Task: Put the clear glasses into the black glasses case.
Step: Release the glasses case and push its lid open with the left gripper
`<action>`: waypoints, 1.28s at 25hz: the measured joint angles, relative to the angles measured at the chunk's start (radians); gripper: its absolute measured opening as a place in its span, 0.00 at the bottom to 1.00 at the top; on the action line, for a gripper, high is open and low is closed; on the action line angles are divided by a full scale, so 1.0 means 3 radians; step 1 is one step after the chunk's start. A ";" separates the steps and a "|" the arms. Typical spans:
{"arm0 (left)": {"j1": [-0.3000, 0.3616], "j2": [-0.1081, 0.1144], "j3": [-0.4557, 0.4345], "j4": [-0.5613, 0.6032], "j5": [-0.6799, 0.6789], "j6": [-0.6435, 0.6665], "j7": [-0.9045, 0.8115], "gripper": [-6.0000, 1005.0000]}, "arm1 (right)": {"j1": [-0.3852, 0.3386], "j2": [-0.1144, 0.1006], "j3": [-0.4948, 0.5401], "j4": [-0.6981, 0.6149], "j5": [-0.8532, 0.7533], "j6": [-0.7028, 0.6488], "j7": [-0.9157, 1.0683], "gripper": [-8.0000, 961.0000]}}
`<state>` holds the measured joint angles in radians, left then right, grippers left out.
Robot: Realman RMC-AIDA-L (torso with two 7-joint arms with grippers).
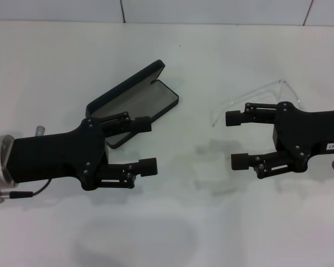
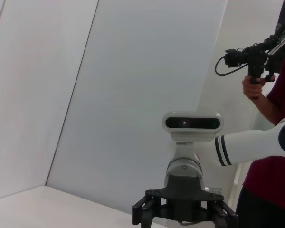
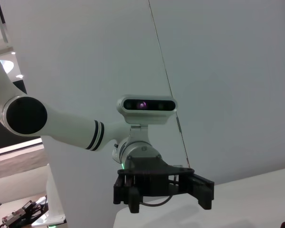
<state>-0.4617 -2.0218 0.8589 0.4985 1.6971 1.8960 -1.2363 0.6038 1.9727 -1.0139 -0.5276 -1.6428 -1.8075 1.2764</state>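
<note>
You are at the approach step: the slim matte black hinged glasses case (image 1: 134,104) lies open beside the left gripper (image 1: 147,146). The transparent wraparound plastic glasses (image 1: 255,99) lie just behind the right gripper (image 1: 236,140). Both jaws gape, holding nothing. Next, close the right gripper on the frame.

Robot lab, bare white table (image 1: 211,222), person filming (image 2: 270,142)

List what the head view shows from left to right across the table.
Left tool, open → black glasses case, lid open, partly behind that tool → right tool, open → clear glasses, partly behind the right tool.
</note>
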 joint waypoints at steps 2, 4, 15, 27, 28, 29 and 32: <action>0.0000 0.0000 0.0000 0.0000 -0.0001 0.0000 0.0000 0.88 | -0.0003 0.0000 0.0000 0.0000 0.0000 0.0002 0.0000 0.91; 0.0000 -0.0002 0.0000 0.0000 -0.0002 0.0000 0.0000 0.88 | -0.0004 0.0000 0.0000 0.0000 0.0000 0.0002 -0.0001 0.91; 0.0000 0.0011 -0.0016 0.0066 -0.0253 0.0000 -0.0106 0.86 | -0.0004 0.0000 0.0009 0.0000 0.0014 0.0031 -0.0001 0.91; -0.0011 -0.0112 -0.0206 0.2169 -0.0253 -0.0614 -0.1716 0.83 | -0.0268 0.0009 0.0377 -0.0001 0.0050 0.0074 -0.0006 0.91; -0.0144 -0.0164 -0.0188 0.2552 0.0175 -0.0752 -0.2004 0.83 | -0.0305 0.0010 0.0449 -0.0001 0.0052 0.0075 -0.0007 0.91; -0.0171 -0.0176 -0.0182 0.2615 0.0243 -0.0770 -0.2056 0.83 | -0.0335 0.0010 0.0514 0.0005 0.0056 0.0075 -0.0008 0.91; -0.0332 -0.0218 0.0019 0.2954 0.0855 -0.0995 -0.2431 0.80 | -0.0429 0.0018 0.0740 0.0024 0.0071 0.0062 -0.0009 0.91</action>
<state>-0.5614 -2.0872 0.8647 1.3848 1.9536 1.5974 -1.9657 0.4750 1.9781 -0.7920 -0.5204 -1.6215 -1.7890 1.2738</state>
